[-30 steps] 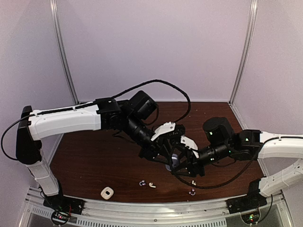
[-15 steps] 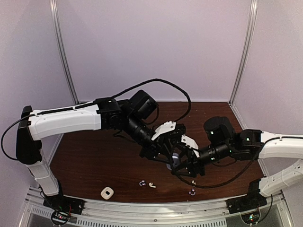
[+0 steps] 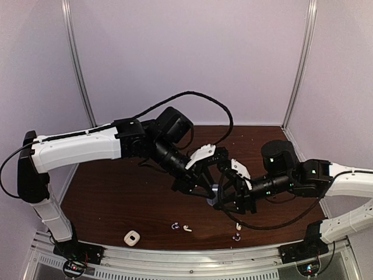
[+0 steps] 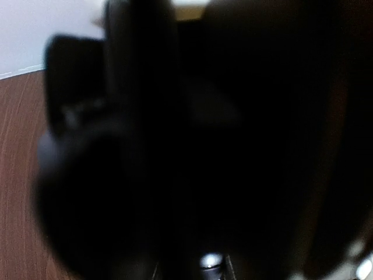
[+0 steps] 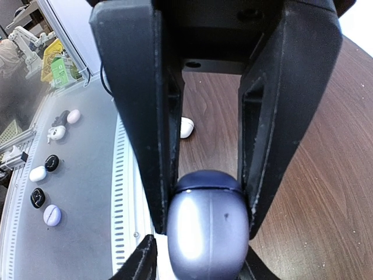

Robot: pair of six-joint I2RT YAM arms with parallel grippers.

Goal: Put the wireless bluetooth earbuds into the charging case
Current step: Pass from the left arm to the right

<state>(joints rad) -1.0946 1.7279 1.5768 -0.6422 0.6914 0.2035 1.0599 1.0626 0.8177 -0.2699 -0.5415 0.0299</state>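
A rounded purple charging case is between the two part-open dark fingers of the right gripper. Four tiny earbuds, hard to make out, lie loose on the brown table near its front edge. The left gripper crowds the case. Its wrist view is a black blur, so its grip cannot be told.

Overhead view evenly lit, sharp; left wrist view nearly black and blurred; soft glare on the glossy purple oval case
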